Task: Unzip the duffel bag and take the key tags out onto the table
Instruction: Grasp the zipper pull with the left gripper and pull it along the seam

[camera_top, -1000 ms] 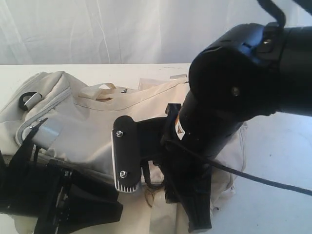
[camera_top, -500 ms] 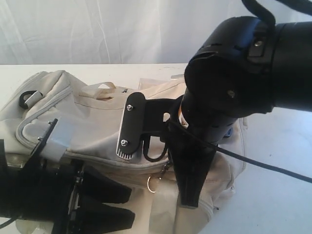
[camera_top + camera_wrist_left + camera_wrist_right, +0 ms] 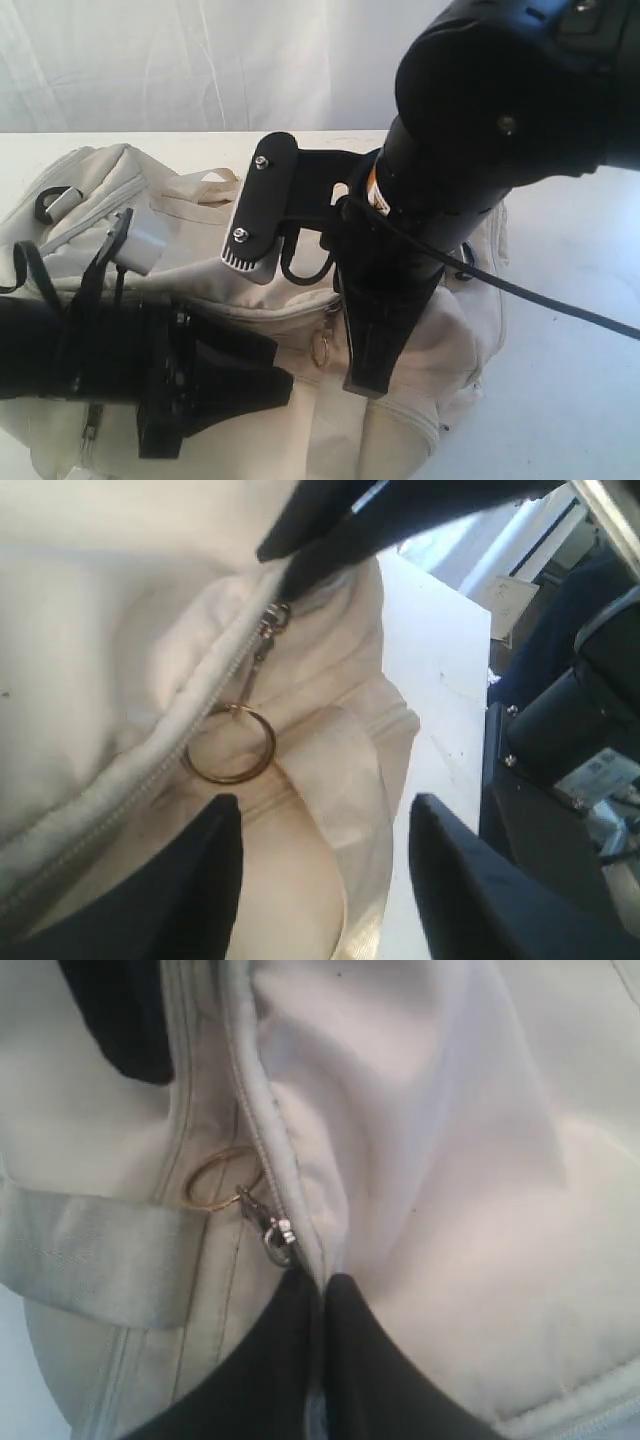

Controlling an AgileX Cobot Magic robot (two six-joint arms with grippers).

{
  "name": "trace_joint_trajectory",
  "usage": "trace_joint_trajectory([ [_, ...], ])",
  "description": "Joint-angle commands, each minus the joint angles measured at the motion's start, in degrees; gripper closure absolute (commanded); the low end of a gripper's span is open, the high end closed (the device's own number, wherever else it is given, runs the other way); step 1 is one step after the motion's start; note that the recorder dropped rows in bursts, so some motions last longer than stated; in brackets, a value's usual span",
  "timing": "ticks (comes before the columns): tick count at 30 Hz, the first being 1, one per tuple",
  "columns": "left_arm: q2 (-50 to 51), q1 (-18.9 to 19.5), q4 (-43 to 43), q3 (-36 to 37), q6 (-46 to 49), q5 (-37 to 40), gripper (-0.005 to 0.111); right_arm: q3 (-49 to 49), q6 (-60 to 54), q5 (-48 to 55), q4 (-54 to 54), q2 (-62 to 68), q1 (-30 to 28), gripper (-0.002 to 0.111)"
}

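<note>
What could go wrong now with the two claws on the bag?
The right gripper is shut on bag cloth beside the zipper, so the cloth might slip out once the zipper gets pulled. The left gripper is open and aimed at the little ring; it could miss and pinch cloth instead. Both grippers are very close together, so they might bump.

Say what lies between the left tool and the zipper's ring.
Only bare duffel bag fabric, as the left wrist view shows between left tool and ring.
</note>
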Motion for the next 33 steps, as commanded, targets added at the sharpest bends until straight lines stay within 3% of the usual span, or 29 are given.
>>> trace_joint_trajectory([
  [1, 4.8, -0.3, -1.3, -3.7, -4.4, 4.8, 0.052, -0.6, 0.6, -0.9, 0.9, -1.0, 0.2, 0.108],
  [12, 8.8, -0.3, -1.3, -5.4, 10.3, 0.4, 0.051, -0.6, 4.9, -0.7, 1.1, -1.0, 0.2, 0.108],
  [19, 8.8, -0.3, -1.3, -6.6, 12.5, 0.3, 0.034, -0.6, 9.9, -0.4, 1.9, -1.0, 0.2, 0.108],
  [25, 8.8, -2.6, -1.3, -9.4, 12.3, -1.1, 0.034, -0.6, 9.9, -1.2, 5.8, -1.0, 0.2, 0.108],
  [28, 8.8, -5.2, -1.3, -10.7, 12.1, -6.4, 0.035, -0.6, 9.9, -1.5, 6.7, -1.0, 0.2, 0.108],
  [33, 8.8, -7.7, -1.3, -11.2, 10.7, -12.8, 0.049, -0.6, 9.9, -1.4, 6.7, -1.0, 0.2, 0.108],
])
